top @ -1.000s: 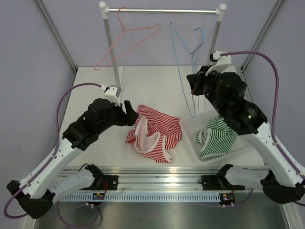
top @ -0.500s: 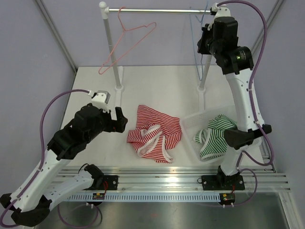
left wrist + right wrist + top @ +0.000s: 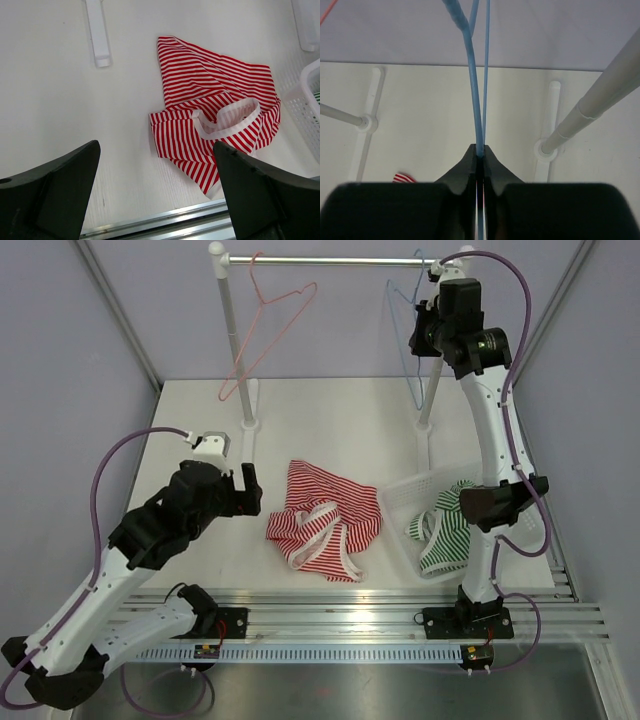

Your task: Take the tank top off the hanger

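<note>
Stripes of red and white mark the crumpled fabric red-and-white striped tank top [image 3: 325,520], which lies loose on the white bench [image 3: 330,420] close to its near edge, about midway along it. No hanger is in it. Its white-bound armhole faces up, and its right side reaches just beside the white perforated plastic basket [image 3: 400,502]; whether the two touch cannot be told. That basket sits toward the near right corner and holds a green-and-white striped garment [image 3: 445,530].

The left pincer [image 3: 252,492] hangs well above the bench just left of the tank top, its jaws spread wide apart and holding nothing. In the left wrist view the tank top [image 3: 215,100] lies beyond the open left pincer [image 3: 155,146] and off toward its right finger, apart from both fingers.

The right pincer [image 3: 418,335] is raised high at the far right, beside the right post of the metal clothes rail [image 3: 340,260], well apart from the tank top. The right wrist view shows the right pincer [image 3: 479,150] pressed together on the bare blue wire hanger [image 3: 471,80], whose wire runs into the seam between the fingers. A bare pink wire hanger [image 3: 290,292] hangs tilted near the rail's left end.
</note>
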You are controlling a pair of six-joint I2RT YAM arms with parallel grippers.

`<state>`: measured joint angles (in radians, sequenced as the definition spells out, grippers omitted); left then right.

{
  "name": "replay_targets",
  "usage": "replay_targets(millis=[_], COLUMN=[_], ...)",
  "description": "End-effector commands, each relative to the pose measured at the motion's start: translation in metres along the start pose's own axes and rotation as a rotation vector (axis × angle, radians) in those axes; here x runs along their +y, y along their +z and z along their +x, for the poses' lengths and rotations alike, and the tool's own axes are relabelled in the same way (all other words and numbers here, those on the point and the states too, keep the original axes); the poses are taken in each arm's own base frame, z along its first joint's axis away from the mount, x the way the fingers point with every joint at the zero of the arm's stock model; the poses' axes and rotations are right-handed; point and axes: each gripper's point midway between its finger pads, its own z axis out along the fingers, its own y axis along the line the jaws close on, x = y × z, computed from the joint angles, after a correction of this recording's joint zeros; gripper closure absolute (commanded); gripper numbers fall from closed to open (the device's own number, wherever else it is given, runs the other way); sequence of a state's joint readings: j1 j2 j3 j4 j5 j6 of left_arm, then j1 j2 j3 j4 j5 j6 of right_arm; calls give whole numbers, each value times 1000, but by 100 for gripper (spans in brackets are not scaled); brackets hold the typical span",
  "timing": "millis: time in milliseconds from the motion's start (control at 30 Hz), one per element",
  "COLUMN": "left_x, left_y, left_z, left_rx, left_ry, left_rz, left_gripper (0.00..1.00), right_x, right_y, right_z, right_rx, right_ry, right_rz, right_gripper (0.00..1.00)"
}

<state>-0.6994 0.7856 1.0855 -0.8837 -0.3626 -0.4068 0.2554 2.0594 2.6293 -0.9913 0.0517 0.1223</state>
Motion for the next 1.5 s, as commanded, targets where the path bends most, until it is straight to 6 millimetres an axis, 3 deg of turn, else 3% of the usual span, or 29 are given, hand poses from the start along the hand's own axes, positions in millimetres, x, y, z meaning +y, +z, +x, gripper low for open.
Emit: replay_targets(millis=[0, 33, 100, 133, 200, 233, 267, 367, 533, 567, 633, 800, 1000, 1033, 1100, 1133, 1167, 1267, 1300, 1467], left_x=[1, -4, -17, -26, -38, -44, -50, -61, -75, -80, -84, -101, -121, -123, -126, -126, -123, -120, -120, -117], left_y=[13, 20, 36, 41, 59, 64, 73, 93, 130, 137, 152, 171, 184, 187, 190, 193, 193, 190, 187, 157], left_z=[0, 8, 14, 19, 30, 35, 37, 50, 84, 86, 101, 134, 181, 186, 204, 207, 210, 207, 202, 135], left_rx=[-12, 13, 31, 53, 82, 100, 96, 131, 241, 247, 290, 382, 461, 465, 494, 493, 501, 475, 458, 280], left_ry=[-73, -70, -84, -86, -93, -96, -99, -90, -64, -65, -54, -20, 38, 48, 79, 90, 101, 112, 117, 95], left_rz=[-55, -37, -7, 31, 60, 85, 102, 121, 124, 133, 122, 148, 141, 138, 124, 109, 88, 40, 31, 6], left_gripper=[1, 1, 1, 1, 1, 1, 1, 1, 1, 1, 1, 1, 1, 7, 27, 42, 73, 100, 100, 100], right_x=[5, 6, 6, 6, 7, 8, 7, 29, 44, 46, 61, 83, 94, 96, 99, 100, 99, 94, 93, 78], right_y=[-18, -20, -29, -33, -49, -55, -68, -100, -151, -167, -187, -238, -275, -281, -291, -295, -302, -309, -311, -318], right_z=[-13, -12, -10, -10, -11, -11, -11, -1, 18, 30, 36, 62, 85, 91, 93, 94, 95, 97, 96, 92], right_rx=[-47, -46, -44, -47, -51, -54, -61, -55, -93, -96, -118, -127, -138, -133, -139, -146, -158, -174, -178, -234], right_ry=[-12, -12, -10, -10, -12, -12, -12, -10, 19, 22, 12, -6, -10, -8, -4, -5, -9, -9, -10, 2], right_rz=[-32, -35, -39, -41, -53, -60, -59, -203, -330, -356, -466, -661, -782, -805, -843, -848, -852, -818, -811, -714], right_gripper=[85, 69, 55, 32, 22, 3, 0, 1, 1, 0, 0, 0, 1, 1, 0, 0, 0, 0, 1, 1])
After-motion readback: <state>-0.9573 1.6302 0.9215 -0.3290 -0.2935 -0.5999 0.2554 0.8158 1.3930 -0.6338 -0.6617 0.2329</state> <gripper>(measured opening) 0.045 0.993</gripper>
